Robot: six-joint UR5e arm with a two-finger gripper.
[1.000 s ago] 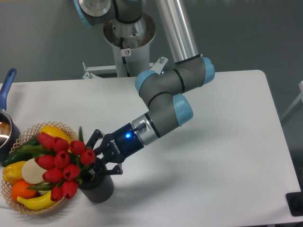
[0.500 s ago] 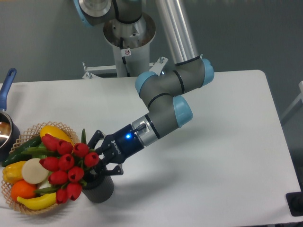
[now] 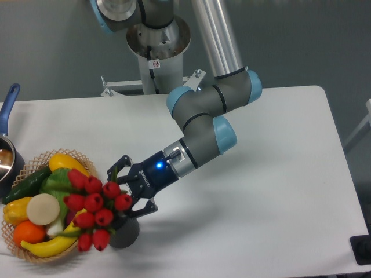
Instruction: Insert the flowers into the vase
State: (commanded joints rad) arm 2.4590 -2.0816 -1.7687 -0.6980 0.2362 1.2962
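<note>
Since the earlier frames the flowers (image 3: pixel 95 207) have been carried a little to the right and downward, so that more of the basket's contents is now uncovered, and the gripper (image 3: pixel 123 194) has shifted slightly the same way.

A white table (image 3: pixel 261 191) is seen before a dull grey wall, with the arm's round metal base (image 3: pixel 156 43) mounted behind the far edge.

Beyond the fingers, at the table's left edge, a wicker basket (image 3: pixel 29 253) is filled with a yellow pepper (image 3: pixel 65 162), a green vegetable (image 3: pixel 26 184), a pale round item (image 3: pixel 43 209), an orange (image 3: pixel 28 232) and a banana (image 3: pixel 43 248). Further off, a blue-handled pot (image 3: pixel 7 142) is cut by the frame's edge. The basket lies just beside the vase (image 3: pixel 126 233), and the red buds overhang both.

The vase stands directly below the fingers, largely hidden by the bunch. The stems are between the opening fingers, at the side of the buds. Whether the stem ends are inside the vase cannot be told.

The arm is reached forward and down from its base, the wrist (image 3: pixel 200 130) bent, the gripper tilted low toward the left.
</note>
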